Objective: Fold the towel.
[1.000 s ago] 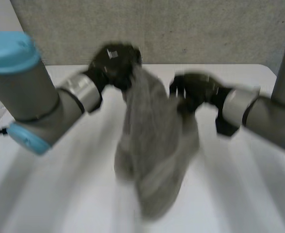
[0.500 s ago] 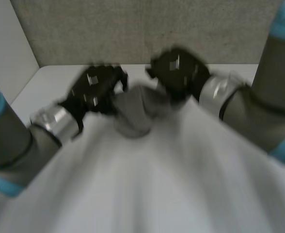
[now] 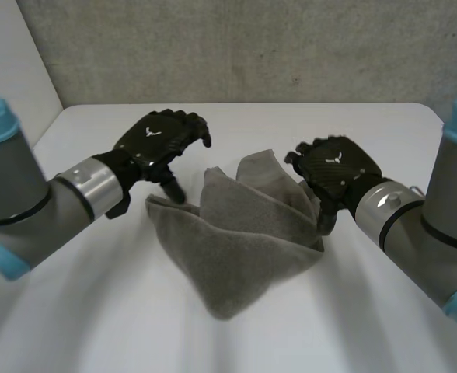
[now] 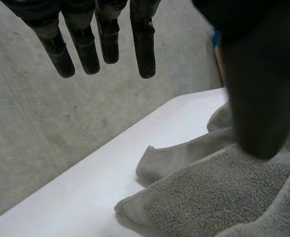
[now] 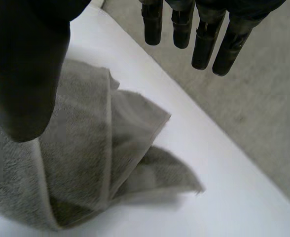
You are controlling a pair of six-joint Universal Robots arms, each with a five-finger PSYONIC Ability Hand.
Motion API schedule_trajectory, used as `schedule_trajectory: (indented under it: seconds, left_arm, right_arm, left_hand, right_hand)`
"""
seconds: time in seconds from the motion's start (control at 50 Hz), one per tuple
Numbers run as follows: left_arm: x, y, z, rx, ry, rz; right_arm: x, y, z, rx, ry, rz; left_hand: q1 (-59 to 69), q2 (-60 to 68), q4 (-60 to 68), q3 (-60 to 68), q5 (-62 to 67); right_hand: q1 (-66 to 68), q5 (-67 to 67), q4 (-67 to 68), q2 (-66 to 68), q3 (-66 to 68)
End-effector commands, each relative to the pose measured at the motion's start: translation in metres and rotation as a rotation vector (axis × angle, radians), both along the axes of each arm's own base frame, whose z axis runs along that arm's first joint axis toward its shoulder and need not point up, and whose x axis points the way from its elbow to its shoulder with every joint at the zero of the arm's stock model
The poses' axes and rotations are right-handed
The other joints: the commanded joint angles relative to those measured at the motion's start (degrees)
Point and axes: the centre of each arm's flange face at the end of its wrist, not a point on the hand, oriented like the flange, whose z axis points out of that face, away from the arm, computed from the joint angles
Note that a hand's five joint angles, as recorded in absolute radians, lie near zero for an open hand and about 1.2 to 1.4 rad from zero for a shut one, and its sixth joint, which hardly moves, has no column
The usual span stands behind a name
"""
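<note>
Across the lower part of the head view, a white table (image 3: 353, 128) is being shown, and it is being backed by a grey wall (image 3: 252, 47). From either side the table is being reached over by the left arm (image 3: 26, 202) and the right arm (image 3: 438, 233). Between them, near the table's middle, the grey towel (image 3: 236, 233) is being left lying in a loose, partly folded heap, with its layers overlapping and one point turned toward the camera. The left hand (image 3: 160, 138) is being held at the towel's left corner, and the right hand (image 3: 333, 167) is being held at its right edge. Neither hand is being closed on the cloth. In the left wrist view the fingers (image 4: 105, 39) are being held straight and well apart from the thumb (image 4: 258, 89), which is being pointed down at the towel (image 4: 219, 197). In the right wrist view the fingers (image 5: 204, 34) are likewise being held straight, with the thumb (image 5: 26, 74) being held over the towel (image 5: 81, 148). Whether either thumb tip is touching the cloth cannot be told.
</note>
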Motion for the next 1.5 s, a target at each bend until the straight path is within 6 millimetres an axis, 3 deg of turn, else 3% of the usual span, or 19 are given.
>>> schedule_trajectory:
  seconds: [0.02,0.24,0.48,0.58,0.62,0.7,0.86,0.9,0.98,1.04,1.06,1.1,1.12,1.16,1.18,1.22,1.3,1.42,1.5]
  left_arm:
    - [-0.030,0.000,-0.039,0.191,-0.098,-0.074]
    - [-0.015,0.021,-0.064,0.296,-0.301,-0.114]
    - [0.002,0.002,-0.071,0.259,-0.378,0.038]
    - [0.007,-0.007,-0.083,0.223,-0.453,0.076]
    - [0.007,-0.008,-0.091,0.212,-0.491,0.070]
    - [0.007,-0.008,-0.096,0.215,-0.502,0.062]
    - [0.007,-0.008,-0.091,0.206,-0.494,0.063]
    - [0.007,-0.009,-0.078,0.175,-0.478,0.069]
    - [0.007,-0.008,-0.059,0.134,-0.453,0.077]
    - [0.007,-0.008,-0.022,0.038,-0.404,0.095]
    - [0.007,-0.008,-0.021,0.038,-0.404,0.095]
    - [0.008,-0.007,0.008,-0.025,-0.354,0.117]
    - [0.008,-0.007,0.009,-0.025,-0.353,0.117]
    - [0.009,-0.003,0.047,-0.092,-0.272,0.141]
    - [0.009,-0.003,0.047,-0.092,-0.271,0.141]
    - [0.012,0.006,0.085,-0.149,-0.176,0.156]
    - [0.016,0.008,0.111,-0.180,-0.091,0.156]
    - [0.048,-0.025,0.126,-0.209,-0.012,0.266]
    - [0.053,-0.035,0.120,-0.199,-0.016,0.284]
  right_arm:
    - [-0.010,-0.011,-0.053,0.165,0.032,-0.057]
    - [-0.015,-0.016,-0.086,0.263,0.067,-0.033]
    - [-0.015,-0.013,-0.102,0.311,0.075,-0.019]
    - [-0.011,-0.016,-0.115,0.353,0.016,-0.023]
    - [-0.009,-0.017,-0.116,0.383,-0.032,-0.030]
    - [-0.010,-0.020,-0.111,0.388,-0.071,-0.034]
    - [-0.011,-0.022,-0.075,0.307,-0.132,-0.012]
    - [-0.011,-0.021,-0.061,0.268,-0.146,-0.005]
    - [-0.010,-0.021,-0.044,0.221,-0.161,0.006]
    - [-0.006,-0.025,-0.002,0.108,-0.207,0.031]
    - [-0.006,-0.025,-0.002,0.108,-0.207,0.031]
    - [-0.005,-0.021,0.039,0.055,-0.230,0.077]
    - [-0.005,-0.021,0.039,0.055,-0.230,0.077]
    - [-0.005,-0.014,0.085,0.021,-0.254,0.130]
    - [-0.005,-0.014,0.085,0.021,-0.254,0.130]
    - [-0.010,-0.014,0.121,-0.023,-0.273,0.148]
    - [-0.024,-0.027,0.158,-0.095,-0.285,0.119]
    - [-0.030,-0.046,0.165,-0.109,-0.262,0.091]
    - [-0.024,-0.056,0.148,-0.089,-0.163,0.097]
  left_hand:
    - [-0.97,-0.67,-1.35,-1.51,0.82]
    - [-0.46,-0.16,-0.85,-1.00,1.33]
    - [4.42,4.71,4.03,3.88,6.21]
    - [11.15,11.44,10.76,10.61,12.93]
    - [23.53,23.82,23.14,22.99,25.31]
    - [35.70,36.00,35.32,35.16,37.49]
    - [52.19,52.49,51.80,51.65,53.98]
    - [62.72,63.01,62.33,62.18,64.50]
    - [62.76,63.06,62.38,62.22,64.55]
    - [62.76,63.06,62.38,62.22,64.55]
    - [62.76,63.06,62.38,62.22,64.55]
    - [62.76,63.06,62.38,62.22,64.55]
    - [62.76,63.06,62.38,62.22,64.55]
    - [62.76,63.06,62.38,62.22,64.55]
    - [62.76,63.06,62.38,62.22,64.55]
    - [62.76,63.06,62.38,62.22,64.55]
    - [62.76,63.06,62.38,62.22,64.55]
    - [62.76,63.06,62.38,62.22,64.55]
    - [62.76,63.06,62.38,62.22,64.55]
  right_hand:
    - [-2.79,-2.97,-4.13,-3.35,-3.68]
    - [-2.79,-2.97,-4.13,-3.35,-3.68]
    - [-1.02,-1.20,-2.36,-1.58,-1.91]
    - [15.63,15.45,14.29,15.07,14.74]
    - [32.20,32.03,30.86,31.64,31.31]
    - [44.22,44.05,42.89,43.67,43.34]
    - [65.42,65.24,64.08,64.86,64.53]
    - [67.21,67.03,65.87,66.65,66.32]
    - [67.21,67.03,65.87,66.65,66.32]
    - [67.21,67.03,65.87,66.65,66.32]
    - [67.21,67.03,65.87,66.65,66.32]
    - [67.21,67.03,65.87,66.65,66.32]
    - [67.21,67.03,65.87,66.65,66.32]
    - [67.21,67.03,65.87,66.65,66.32]
    - [67.21,67.03,65.87,66.65,66.32]
    - [67.21,67.03,65.87,66.65,66.32]
    - [67.21,67.03,65.87,66.65,66.32]
    - [67.21,67.03,65.87,66.65,66.32]
    - [67.21,67.03,65.87,66.65,66.32]
